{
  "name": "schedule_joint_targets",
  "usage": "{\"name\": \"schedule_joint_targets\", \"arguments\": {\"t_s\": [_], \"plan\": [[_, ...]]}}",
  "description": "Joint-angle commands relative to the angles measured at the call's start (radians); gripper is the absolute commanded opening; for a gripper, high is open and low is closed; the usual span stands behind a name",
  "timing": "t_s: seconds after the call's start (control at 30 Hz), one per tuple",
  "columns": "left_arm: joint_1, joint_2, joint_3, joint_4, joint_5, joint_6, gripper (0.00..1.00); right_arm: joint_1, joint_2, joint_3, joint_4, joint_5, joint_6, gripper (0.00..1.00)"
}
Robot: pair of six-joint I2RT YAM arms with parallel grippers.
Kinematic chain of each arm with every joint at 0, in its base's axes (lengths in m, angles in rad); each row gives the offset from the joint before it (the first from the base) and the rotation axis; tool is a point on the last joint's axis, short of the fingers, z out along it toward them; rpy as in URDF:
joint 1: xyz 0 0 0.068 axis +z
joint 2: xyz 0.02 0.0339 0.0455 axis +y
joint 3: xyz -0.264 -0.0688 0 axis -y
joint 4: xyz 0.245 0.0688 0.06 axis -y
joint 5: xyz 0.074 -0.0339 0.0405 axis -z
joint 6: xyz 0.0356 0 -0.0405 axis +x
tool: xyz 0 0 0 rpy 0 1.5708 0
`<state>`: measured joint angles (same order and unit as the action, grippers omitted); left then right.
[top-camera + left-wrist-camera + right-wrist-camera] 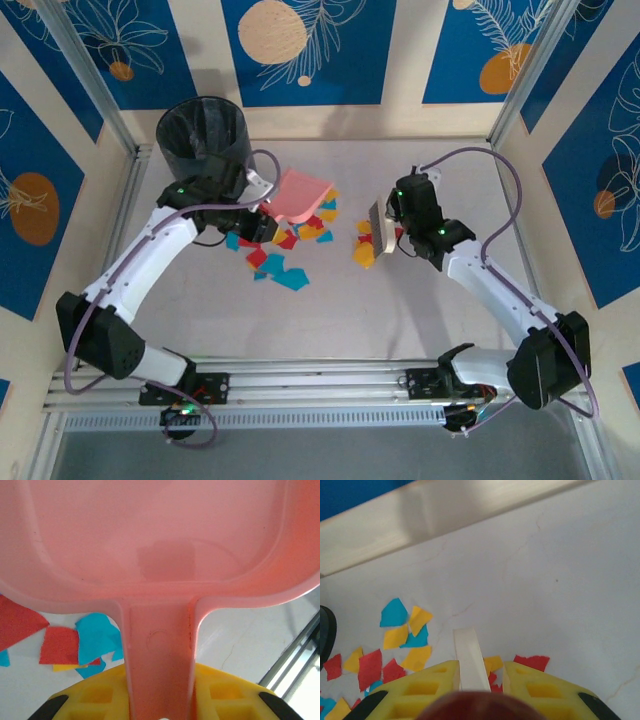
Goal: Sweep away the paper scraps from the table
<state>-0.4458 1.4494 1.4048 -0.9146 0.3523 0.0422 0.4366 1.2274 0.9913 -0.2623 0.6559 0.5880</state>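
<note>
1. Top view: the left gripper [268, 222] is clamped on the handle of a pink dustpan [302, 192]. The pan is held tilted above the white table [400, 310], just right of a black bin [203, 135].
2. In the same view, the right gripper [388, 228] is closed on a pale brush [378, 222], which stands well apart from the dustpan.
3. The scraps [290, 272] lie mid-table between the two grippers. Most cluster at the dustpan's right edge and just below the left gripper. A few red and yellow ones lie just beside the brush, on its left.
4. Left wrist view: the yellow fingers [95, 695] of the left gripper [160, 700] pinch the dustpan [160, 555] by its handle, and the pan's body spreads across the upper view.
5. Red, cyan and yellow scraps [97, 637] lie on the table [240, 645] left of the handle. They sit just ahead of the left finger and partly under the pan's rim.
6. Right wrist view: the yellow fingers [425, 687] of the right gripper [480, 680] are pressed against a flat white strip of the brush [469, 655], which points forward over the table [560, 580].
7. Scraps [395, 612] lie ahead and to the left of the fingers. A few red and yellow ones lie close beside the strip, and one red piece is just ahead of the right finger.
</note>
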Motion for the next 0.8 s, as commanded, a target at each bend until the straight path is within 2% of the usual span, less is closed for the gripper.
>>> {"name": "schedule_joint_targets", "arguments": {"t_s": [0.0, 0.07, 0.3, 0.5, 0.77], "plan": [[-0.054, 0.034, 0.015, -0.063, -0.085, 0.054, 0.0, -0.032, -0.025, -0.038, 0.095, 0.063, -0.087, 0.0], [-0.096, 0.057, 0.005, -0.071, -0.159, 0.058, 0.0, -0.056, -0.023, -0.045, 0.104, 0.081, -0.104, 0.0], [-0.196, 0.132, -0.025, -0.103, -0.234, 0.068, 0.0, -0.131, -0.013, -0.063, 0.136, 0.113, -0.172, 0.0], [-0.274, 0.184, -0.036, -0.138, -0.225, 0.106, 0.0, -0.167, 0.016, -0.074, 0.17, 0.121, -0.218, 0.0], [-0.318, 0.253, -0.044, -0.171, -0.223, 0.145, 0.0, -0.186, 0.099, -0.039, 0.207, 0.14, -0.308, 0.0]]}}
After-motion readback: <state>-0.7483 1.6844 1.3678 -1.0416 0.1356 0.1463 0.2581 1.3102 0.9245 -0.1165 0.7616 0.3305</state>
